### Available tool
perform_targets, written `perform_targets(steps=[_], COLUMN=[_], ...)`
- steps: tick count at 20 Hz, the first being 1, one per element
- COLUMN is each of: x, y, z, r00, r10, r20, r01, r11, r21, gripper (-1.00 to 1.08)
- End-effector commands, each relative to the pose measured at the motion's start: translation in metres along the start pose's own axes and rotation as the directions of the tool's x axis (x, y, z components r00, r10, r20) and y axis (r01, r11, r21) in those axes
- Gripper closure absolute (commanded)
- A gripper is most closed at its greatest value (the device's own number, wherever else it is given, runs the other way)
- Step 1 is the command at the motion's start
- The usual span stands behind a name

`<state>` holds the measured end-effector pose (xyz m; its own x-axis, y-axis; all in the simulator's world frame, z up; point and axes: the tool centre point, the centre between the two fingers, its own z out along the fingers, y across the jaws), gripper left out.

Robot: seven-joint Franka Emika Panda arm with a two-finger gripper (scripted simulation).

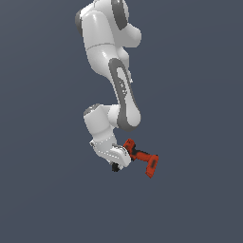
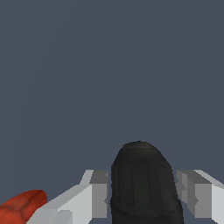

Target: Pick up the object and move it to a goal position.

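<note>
The red-orange drill (image 1: 144, 161) lies on its side at the end of my arm, with its flat battery base toward the exterior view's right. My gripper (image 1: 121, 159) is shut on the drill at its front end. In the wrist view the black chuck (image 2: 142, 183) sits between my two grey fingers (image 2: 97, 194), which stand close against both of its sides. A bit of the red body (image 2: 21, 208) shows beside one finger. No goal marker is in view.
A plain dark grey background fills both views, with no table edge, obstacles or other objects in sight. The white arm (image 1: 107, 52) hangs down from the top of the exterior view.
</note>
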<state>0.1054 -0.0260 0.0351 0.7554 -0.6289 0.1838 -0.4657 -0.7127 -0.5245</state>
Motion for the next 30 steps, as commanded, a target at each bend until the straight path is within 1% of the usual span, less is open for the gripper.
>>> perform_targets(steps=[1,5,10,24,30], x=[0.008,0.021,0.047,0.144,0.175], y=[-0.001,-0.004,-0.008,-0.025,-0.03], z=[-0.008,-0.025,-0.058,-0.176,-0.211], r00=[1.0,1.0,1.0,1.0,1.0], r10=[0.0,0.001,0.0,0.0,-0.001], r20=[-0.006,-0.005,-0.004,-0.001,0.001], r01=[0.0,-0.001,0.0,0.0,0.001], r11=[1.0,1.0,1.0,1.0,1.0], r21=[0.001,0.0,-0.001,-0.003,-0.003], gripper=[1.08,1.08,1.08,1.08,1.08])
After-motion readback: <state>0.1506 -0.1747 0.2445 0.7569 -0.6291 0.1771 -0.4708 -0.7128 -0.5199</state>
